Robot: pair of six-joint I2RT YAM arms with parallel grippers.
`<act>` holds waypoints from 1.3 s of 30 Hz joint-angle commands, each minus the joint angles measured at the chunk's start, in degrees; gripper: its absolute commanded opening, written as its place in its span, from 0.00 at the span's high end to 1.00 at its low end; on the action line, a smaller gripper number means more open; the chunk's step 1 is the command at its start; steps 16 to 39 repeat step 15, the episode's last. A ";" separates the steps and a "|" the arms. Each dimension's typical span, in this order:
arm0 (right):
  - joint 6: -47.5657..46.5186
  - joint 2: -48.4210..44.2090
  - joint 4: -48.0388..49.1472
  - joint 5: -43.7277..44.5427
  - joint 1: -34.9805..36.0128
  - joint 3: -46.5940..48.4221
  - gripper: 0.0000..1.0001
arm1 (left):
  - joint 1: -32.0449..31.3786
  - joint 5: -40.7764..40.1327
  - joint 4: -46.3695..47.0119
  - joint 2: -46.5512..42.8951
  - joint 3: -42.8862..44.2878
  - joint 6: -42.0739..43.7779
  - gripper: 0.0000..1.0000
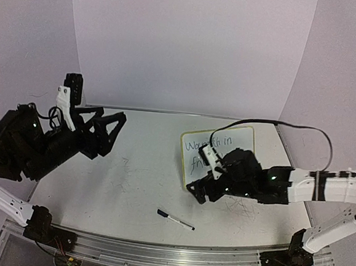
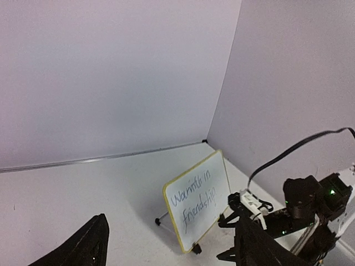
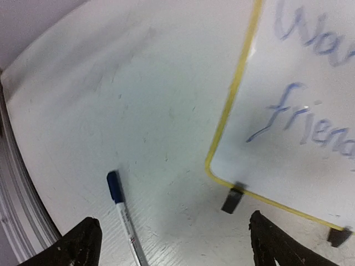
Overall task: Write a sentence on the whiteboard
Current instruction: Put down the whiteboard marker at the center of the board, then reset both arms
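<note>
The whiteboard (image 1: 242, 138) with its pale-yellow frame stands propped at the right of the table. The sentence (image 2: 193, 200) reads "Warmth in friendship" in two lines; the right arm hides part of it in the top view. The board (image 3: 302, 72) and the start of both lines (image 3: 288, 111) fill the right of the right wrist view, with two black clips on the lower edge. A blue-capped marker (image 1: 175, 219) lies loose on the table, also in the right wrist view (image 3: 123, 219). My right gripper (image 1: 199, 191) is open and empty, above the table between marker and board. My left gripper (image 1: 109, 135) is open and empty, raised at far left.
The grey tabletop (image 1: 131, 178) bears faint scribbles. Pale walls close in the back and sides. A metal rail (image 1: 157, 245) runs along the near edge. A black cable (image 1: 277, 123) loops over the right arm in front of the board.
</note>
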 commanded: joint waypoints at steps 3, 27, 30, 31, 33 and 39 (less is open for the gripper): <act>-0.14 -23.52 -22.57 26.70 -0.21 16.81 0.02 | 0.20 -3.01 3.90 3.24 14.67 5.61 0.20; -16.62 -29.09 -19.41 39.61 -0.13 39.94 0.02 | 0.27 0.89 10.99 16.82 31.69 24.77 0.16; -16.62 -29.09 -19.41 39.61 -0.13 39.94 0.02 | 0.27 0.89 10.99 16.82 31.69 24.77 0.16; -16.62 -29.09 -19.41 39.61 -0.13 39.94 0.02 | 0.27 0.89 10.99 16.82 31.69 24.77 0.16; -16.62 -29.09 -19.41 39.61 -0.13 39.94 0.02 | 0.27 0.89 10.99 16.82 31.69 24.77 0.16; -16.62 -29.09 -19.41 39.61 -0.13 39.94 0.02 | 0.27 0.89 10.99 16.82 31.69 24.77 0.16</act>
